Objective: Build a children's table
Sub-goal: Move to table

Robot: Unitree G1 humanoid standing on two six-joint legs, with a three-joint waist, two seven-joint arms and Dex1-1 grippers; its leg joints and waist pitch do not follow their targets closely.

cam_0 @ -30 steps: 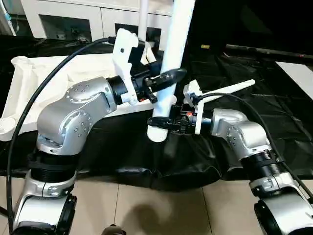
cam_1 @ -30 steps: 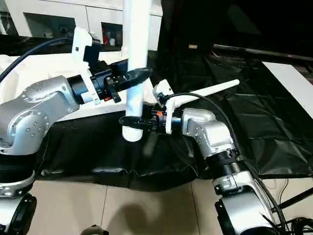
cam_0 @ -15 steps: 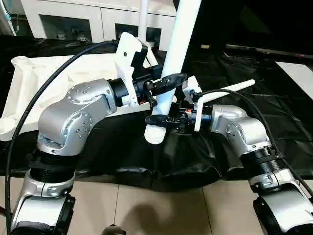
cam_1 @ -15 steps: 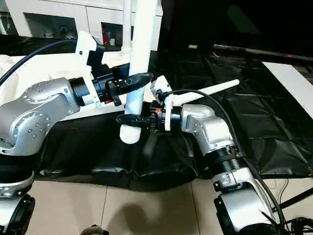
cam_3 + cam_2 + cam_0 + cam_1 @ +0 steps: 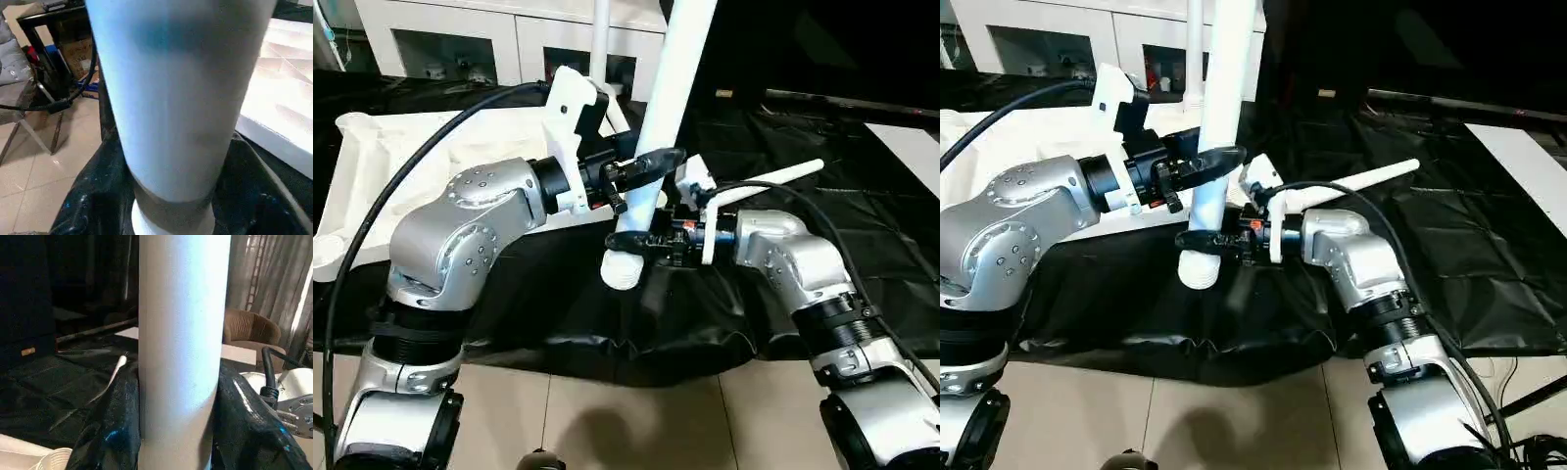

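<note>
A white tapered leg [image 5: 658,117] stands nearly upright over the black-covered surface [image 5: 862,225], the left tool [image 5: 641,168] clenched around it and the right tool [image 5: 641,243] grasping it lower, near its narrow end. The tabletop [image 5: 401,166] lies far left; another leg [image 5: 773,178] lies right.

held leg [image 5: 656,147]: upright at centre, between both arms, before tabletop [image 5: 431,147]. second leg [image 5: 773,179]: lying right. third leg [image 5: 601,34]: standing behind. cabinet [image 5: 460,39]: rearmost.

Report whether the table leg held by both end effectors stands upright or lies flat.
Near upright, leaning slightly. The leg rises past the picture's top, narrow end down, above the black sheet. The left end effector grips above the right end effector.
</note>
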